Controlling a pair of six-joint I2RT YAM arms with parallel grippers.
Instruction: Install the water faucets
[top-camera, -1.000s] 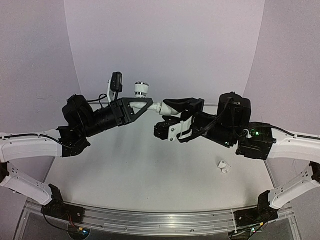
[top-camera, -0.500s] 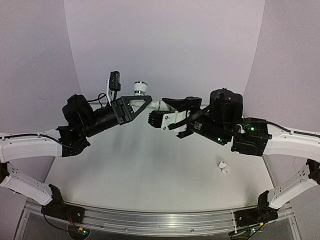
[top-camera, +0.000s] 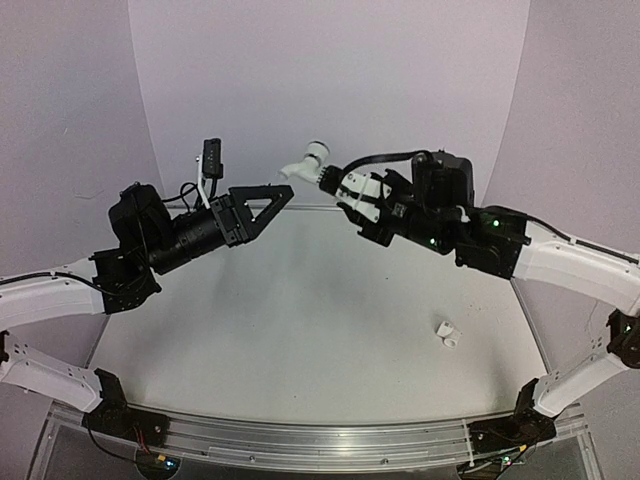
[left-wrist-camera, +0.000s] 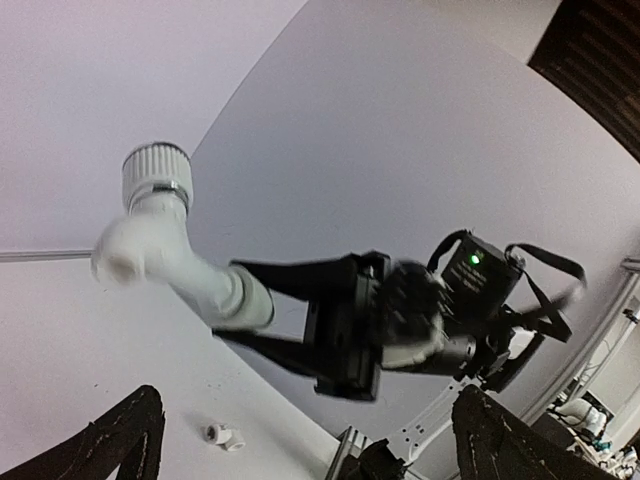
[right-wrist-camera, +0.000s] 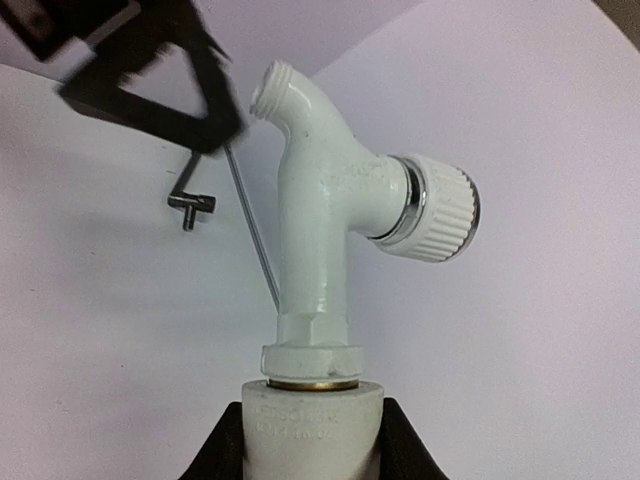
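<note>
A white water faucet (top-camera: 304, 160) with a ribbed round knob and an angled spout hangs in the air above the table's back middle. Its base is screwed into a short tubular fitting (right-wrist-camera: 310, 430). My right gripper (top-camera: 335, 180) is shut on that fitting, its black fingers (right-wrist-camera: 225, 450) on either side. The faucet (right-wrist-camera: 320, 220) sticks out sideways to the left from the right gripper (right-wrist-camera: 312, 455). My left gripper (top-camera: 265, 205) is open, empty, and apart from the faucet on its left. In the left wrist view the faucet (left-wrist-camera: 160, 250) floats ahead of the left gripper (left-wrist-camera: 310, 450).
A second small white fitting (top-camera: 448, 335) lies on the table (top-camera: 300, 330) at the right, also seen as the fitting (left-wrist-camera: 222, 435) from the left wrist. The left wrist camera (top-camera: 210, 160) sticks up on its stalk. Curved white backdrop behind.
The left gripper has opened, let go of the faucet and drawn back to the left. The right arm has lifted and turned the faucet up and away, still gripping the fitting.
</note>
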